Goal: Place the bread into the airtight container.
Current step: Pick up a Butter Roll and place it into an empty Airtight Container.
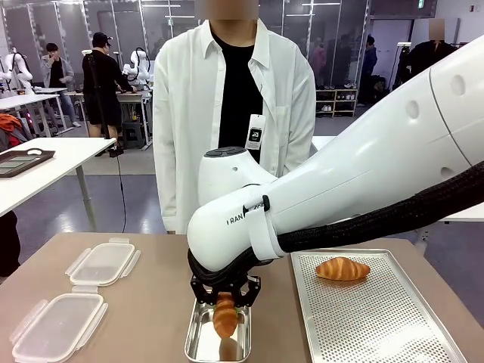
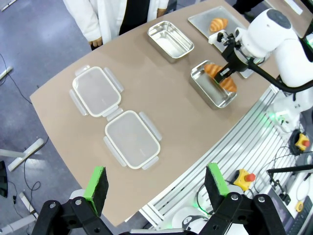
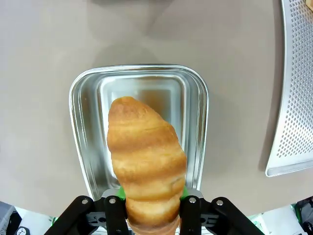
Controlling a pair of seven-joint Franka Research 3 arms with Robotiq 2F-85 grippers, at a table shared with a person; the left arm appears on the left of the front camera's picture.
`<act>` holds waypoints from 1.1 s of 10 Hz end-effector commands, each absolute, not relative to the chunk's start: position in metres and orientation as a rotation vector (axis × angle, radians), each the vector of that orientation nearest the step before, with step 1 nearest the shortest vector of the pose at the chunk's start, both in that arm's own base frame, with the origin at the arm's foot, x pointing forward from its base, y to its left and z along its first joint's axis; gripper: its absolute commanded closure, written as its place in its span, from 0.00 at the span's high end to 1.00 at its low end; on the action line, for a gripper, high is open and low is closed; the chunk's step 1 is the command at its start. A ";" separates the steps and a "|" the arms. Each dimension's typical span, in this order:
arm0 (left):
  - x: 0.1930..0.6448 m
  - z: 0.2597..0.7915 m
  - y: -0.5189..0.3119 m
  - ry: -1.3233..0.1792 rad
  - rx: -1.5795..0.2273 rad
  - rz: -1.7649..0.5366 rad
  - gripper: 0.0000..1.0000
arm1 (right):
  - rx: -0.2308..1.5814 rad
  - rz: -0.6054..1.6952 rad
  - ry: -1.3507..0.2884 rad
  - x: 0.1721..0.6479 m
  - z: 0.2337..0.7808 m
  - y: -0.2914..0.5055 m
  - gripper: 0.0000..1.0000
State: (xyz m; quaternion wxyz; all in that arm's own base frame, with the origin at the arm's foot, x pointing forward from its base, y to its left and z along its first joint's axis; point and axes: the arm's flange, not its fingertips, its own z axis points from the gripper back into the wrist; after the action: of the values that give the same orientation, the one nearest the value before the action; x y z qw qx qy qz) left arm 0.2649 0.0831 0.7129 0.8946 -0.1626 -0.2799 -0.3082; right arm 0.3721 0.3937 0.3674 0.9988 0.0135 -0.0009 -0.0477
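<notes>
The bread, a golden croissant (image 1: 225, 316) (image 3: 146, 156), is held roughly level with my right gripper (image 1: 224, 296) (image 3: 149, 201) shut on its middle. Directly beneath it is an open steel airtight container (image 1: 193, 334) (image 3: 80, 132). From the left wrist view the same croissant (image 2: 220, 77) and container (image 2: 198, 81) sit near the table's robot-side edge. My left gripper (image 2: 156, 183) is open, high above the table's edge, holding nothing. A second croissant (image 1: 342, 268) (image 2: 218, 23) lies on the perforated tray (image 1: 378, 325).
Two clear plastic lids (image 1: 103, 262) (image 1: 59, 327) lie at the table's left. A second empty steel container (image 2: 171, 40) stands nearer the person (image 1: 234, 98), who stands at the far side. The tray's edge (image 3: 296, 98) lies close to the right of the container.
</notes>
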 end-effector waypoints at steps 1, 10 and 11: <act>0.265 0.715 0.084 -0.581 -0.337 -0.658 1.00 | 0.062 -0.081 -0.009 0.370 0.366 0.390 0.36; 0.265 0.715 0.084 -0.581 -0.337 -0.658 1.00 | 0.063 -0.062 0.018 0.370 0.354 0.388 1.00; 0.265 0.715 0.084 -0.581 -0.337 -0.658 1.00 | 0.058 -0.063 0.028 0.371 0.352 0.386 1.00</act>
State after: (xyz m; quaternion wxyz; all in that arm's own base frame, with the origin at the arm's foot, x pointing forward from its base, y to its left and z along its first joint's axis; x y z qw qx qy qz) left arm 0.2649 0.0831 0.7129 0.8945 -0.1626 -0.2799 -0.3082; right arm 0.3704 0.3911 0.3576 0.9992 0.0173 0.0097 -0.0361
